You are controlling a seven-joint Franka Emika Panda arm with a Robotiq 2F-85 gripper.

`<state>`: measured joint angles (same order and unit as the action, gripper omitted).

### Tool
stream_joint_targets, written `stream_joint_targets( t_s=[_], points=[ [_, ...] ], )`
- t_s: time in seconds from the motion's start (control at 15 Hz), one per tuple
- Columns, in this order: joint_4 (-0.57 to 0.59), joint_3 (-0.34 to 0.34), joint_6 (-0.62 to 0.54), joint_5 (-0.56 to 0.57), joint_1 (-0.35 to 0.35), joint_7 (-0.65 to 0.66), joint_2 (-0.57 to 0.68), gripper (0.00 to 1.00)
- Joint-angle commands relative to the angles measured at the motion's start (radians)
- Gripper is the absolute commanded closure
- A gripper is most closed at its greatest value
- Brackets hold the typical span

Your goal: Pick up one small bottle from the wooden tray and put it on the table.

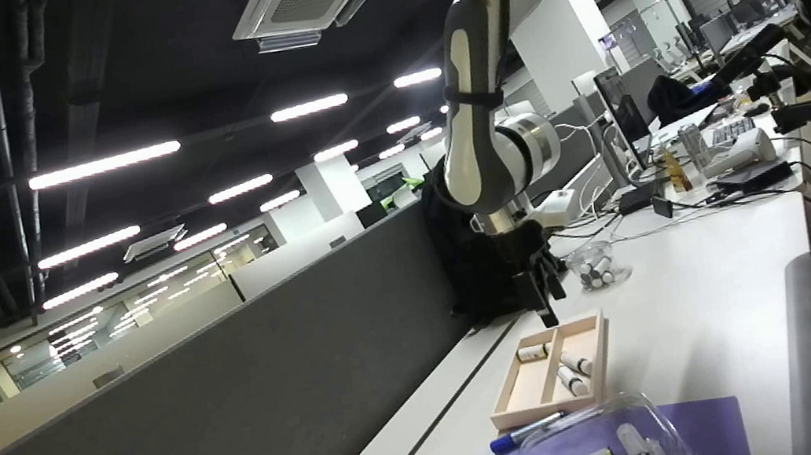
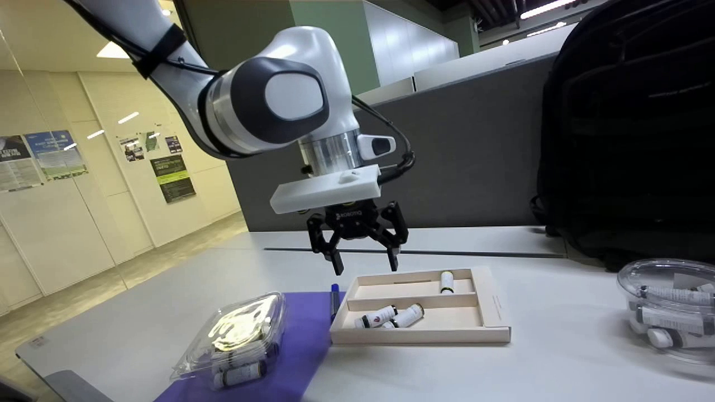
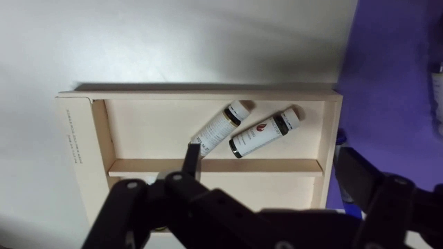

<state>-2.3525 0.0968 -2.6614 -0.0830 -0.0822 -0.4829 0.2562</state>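
Note:
The wooden tray (image 1: 535, 384) (image 2: 424, 336) (image 3: 207, 94) lies on the white table (image 1: 707, 280) (image 2: 558, 312) (image 3: 138, 41). Two small white-labelled bottles (image 2: 376, 317) (image 2: 408, 316) lie side by side, slanted, in one compartment; the wrist view shows both bottles (image 3: 214, 130) (image 3: 259, 136) there. A third small bottle (image 1: 533, 352) (image 2: 447, 282) lies in the compartment across the divider; in the wrist view the gripper mostly hides it. My gripper (image 1: 553, 307) (image 2: 366, 269) (image 3: 270, 157) is open and empty, above the tray and apart from the bottles.
A blue-capped marker (image 1: 526, 433) (image 2: 334, 301) lies beside the tray. A purple mat (image 1: 708, 431) (image 2: 307, 340) bears a clear plastic box (image 2: 246, 335) of bottles. A round clear tub (image 1: 592, 265) (image 2: 667, 312) holds more bottles. A grey partition (image 1: 241, 409) and black backpack (image 2: 631, 139) stand behind.

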Motion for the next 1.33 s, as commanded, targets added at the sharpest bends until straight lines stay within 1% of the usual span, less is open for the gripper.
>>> stream_joint_targets(
  t_s=[0.0, 0.33, 0.4, 0.47, 0.67, 0.87, 1.07, 1.27],
  points=[
    [0.008, -0.033, 0.002, 0.022, -0.041, 0.027, 0.009, 0.00],
    [0.021, -0.034, 0.002, 0.023, -0.046, 0.040, 0.022, 0.00],
    [0.026, -0.019, -0.043, 0.048, -0.029, 0.096, 0.049, 0.00],
    [0.032, -0.027, -0.049, 0.037, -0.034, 0.106, 0.066, 0.00],
    [0.053, -0.014, -0.140, 0.047, -0.026, 0.198, 0.142, 0.00],
    [0.079, -0.004, -0.207, 0.053, -0.025, 0.266, 0.210, 0.00],
    [0.115, 0.011, -0.252, 0.055, -0.023, 0.318, 0.272, 0.00],
    [0.162, 0.025, -0.262, 0.056, -0.025, 0.348, 0.327, 0.00]
  ],
)
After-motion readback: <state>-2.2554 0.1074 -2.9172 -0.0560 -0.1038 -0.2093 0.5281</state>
